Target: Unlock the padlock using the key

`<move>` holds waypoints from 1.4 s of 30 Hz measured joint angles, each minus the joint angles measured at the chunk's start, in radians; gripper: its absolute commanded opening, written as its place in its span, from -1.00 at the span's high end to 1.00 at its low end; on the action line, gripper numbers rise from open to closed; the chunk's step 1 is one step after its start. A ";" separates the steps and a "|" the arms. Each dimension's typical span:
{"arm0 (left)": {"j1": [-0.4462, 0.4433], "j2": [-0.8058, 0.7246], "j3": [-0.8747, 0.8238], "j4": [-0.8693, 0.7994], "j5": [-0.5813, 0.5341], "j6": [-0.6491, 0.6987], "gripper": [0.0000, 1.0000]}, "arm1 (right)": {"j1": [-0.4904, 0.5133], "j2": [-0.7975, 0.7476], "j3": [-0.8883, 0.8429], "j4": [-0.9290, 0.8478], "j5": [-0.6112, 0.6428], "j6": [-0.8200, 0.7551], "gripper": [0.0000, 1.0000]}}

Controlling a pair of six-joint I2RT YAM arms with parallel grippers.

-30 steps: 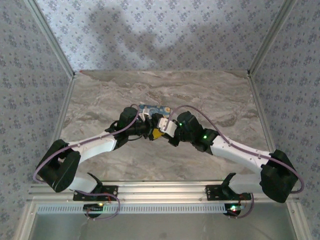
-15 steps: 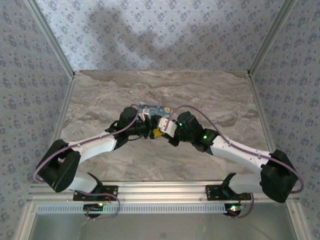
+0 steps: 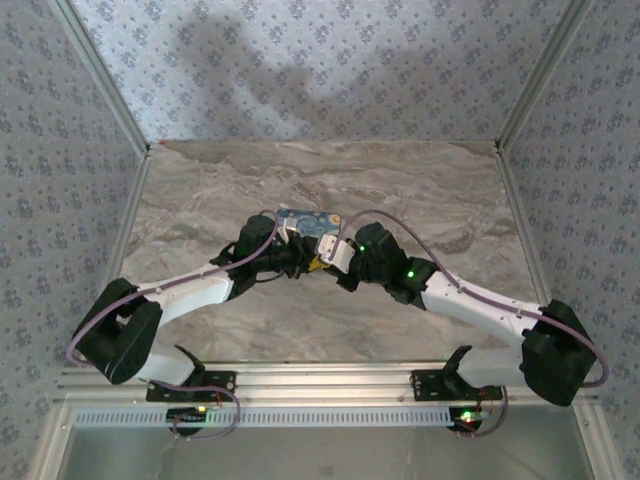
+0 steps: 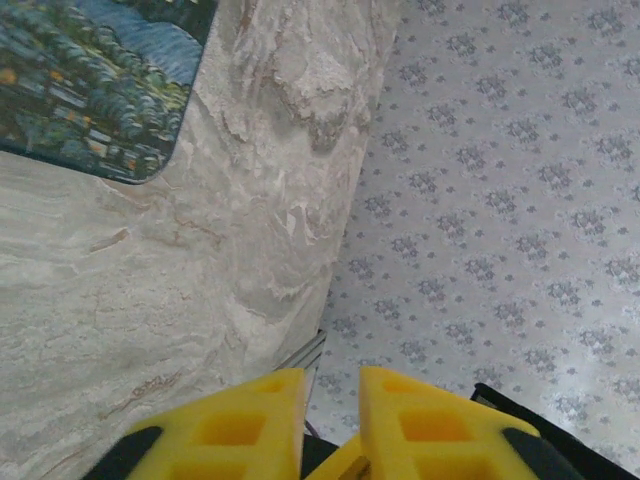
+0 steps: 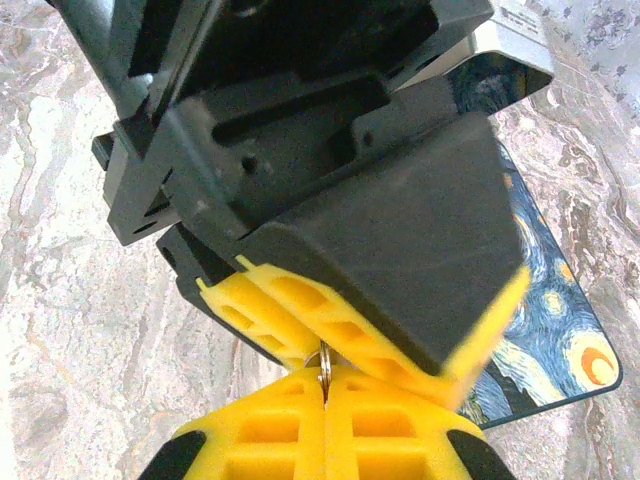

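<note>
Marble-look tabletop, floral-papered walls; right gripper pinched on a metal ring, left gripper nearly closed.

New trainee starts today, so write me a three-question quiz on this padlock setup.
1. True or false: the right gripper is wide open.
2. What is pinched between its fingertips? A) a metal ring B) a coin C) nothing
3. Which printed object lies on the table beyond the left gripper?
Key: 1 false; 2 A; 3 the painted box.
</note>
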 measured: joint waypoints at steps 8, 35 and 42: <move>-0.001 0.003 -0.004 -0.011 -0.011 0.025 0.96 | -0.006 -0.016 -0.011 -0.001 0.004 0.000 1.00; -0.035 -0.253 -0.013 0.111 -0.321 0.647 1.00 | -0.246 -0.180 -0.176 0.481 -0.414 0.793 -0.39; -0.040 -0.253 -0.047 0.259 -0.317 0.604 1.00 | -0.225 -0.080 -0.176 0.702 -0.470 1.003 -0.48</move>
